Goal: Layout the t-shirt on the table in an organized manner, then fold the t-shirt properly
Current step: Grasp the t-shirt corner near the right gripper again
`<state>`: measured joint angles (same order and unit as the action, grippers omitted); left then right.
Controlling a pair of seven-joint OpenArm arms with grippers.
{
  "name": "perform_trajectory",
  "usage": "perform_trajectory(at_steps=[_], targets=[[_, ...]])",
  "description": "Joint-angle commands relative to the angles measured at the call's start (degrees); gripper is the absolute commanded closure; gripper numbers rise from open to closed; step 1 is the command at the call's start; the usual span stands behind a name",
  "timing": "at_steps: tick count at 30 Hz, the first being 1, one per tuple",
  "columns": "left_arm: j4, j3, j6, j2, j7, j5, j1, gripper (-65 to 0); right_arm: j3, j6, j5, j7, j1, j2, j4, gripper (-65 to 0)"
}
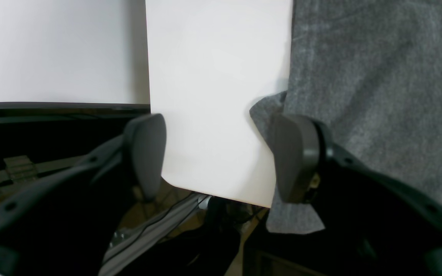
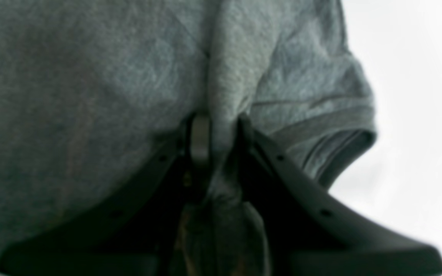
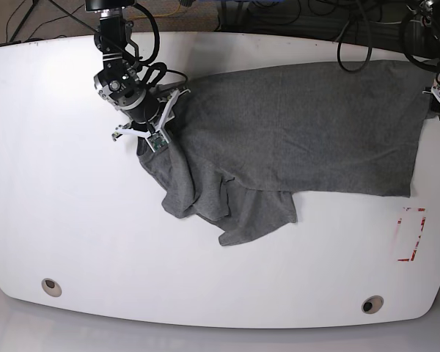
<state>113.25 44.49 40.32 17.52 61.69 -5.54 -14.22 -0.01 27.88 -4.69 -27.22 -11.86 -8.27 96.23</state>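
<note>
The dark grey t-shirt (image 3: 293,139) lies rumpled across the back half of the white table (image 3: 73,220), its lower part bunched in folds toward the middle. My right gripper (image 3: 148,125) is at the shirt's left end. In the right wrist view that right gripper (image 2: 221,134) is shut on a raised fold of t-shirt (image 2: 90,76), and a sleeve (image 2: 320,126) lies just to the right. My left gripper (image 1: 221,153) stands open at the table's (image 1: 213,96) edge. One of its fingers (image 1: 294,157) is high above a corner of the t-shirt (image 1: 378,96) that hangs over the edge.
Two round grommet holes (image 3: 51,286) (image 3: 372,303) sit near the table's front edge. Red tape marks (image 3: 411,235) lie at the front right. Cables (image 3: 352,29) run behind the table. Below the table edge, the left wrist view shows dark frame parts (image 1: 21,165).
</note>
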Motion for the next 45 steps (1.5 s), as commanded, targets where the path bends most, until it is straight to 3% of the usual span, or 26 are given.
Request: perform_trajectory(at_steps=[1,7,18,23,29,31,45], targets=[[0.81,-0.40,-0.32,0.99,-0.72,-0.22,0.64,-39.3,0.23,-0.32,0.69,1.42,-0.23,-0.30,2.98,-5.2],[0.81,-0.84,-0.32,0.90,-0.72,-0.22,0.72,-39.3,0.23,-0.32,0.69,-0.69,-0.49,-0.21,6.24,-0.2],[0.73,-2.34,-0.32,0.90,-0.72,-0.13,2.57,-39.3,0.14,-0.23,0.69,-1.48,-1.73,-0.21,10.98,-0.5],[0.73,-2.42,-0.32,0.90,-0.72,-0.13,2.66,-39.3,0.05,-0.32,0.51,-1.48,-1.55,-0.21,10.28,-7.3],[0.73,-2.42,-0.32,0.90,-0.72,-0.13,2.66,-39.3,0.05,-0.32,0.69,-1.22,-1.46,-0.21,7.91,-27.0],[0.73,-2.42,-0.32,0.90,-0.72,-0.13,2.66,-39.3,0.05,-0.32,0.69,-1.22,-1.55,-0.21,7.91,-29.8],[0.73,-2.42,-0.32,0.90,-0.72,-0.13,2.66,-39.3,0.05,-0.23,0.69,-1.13,1.35,1.81,2.72,-30.8]])
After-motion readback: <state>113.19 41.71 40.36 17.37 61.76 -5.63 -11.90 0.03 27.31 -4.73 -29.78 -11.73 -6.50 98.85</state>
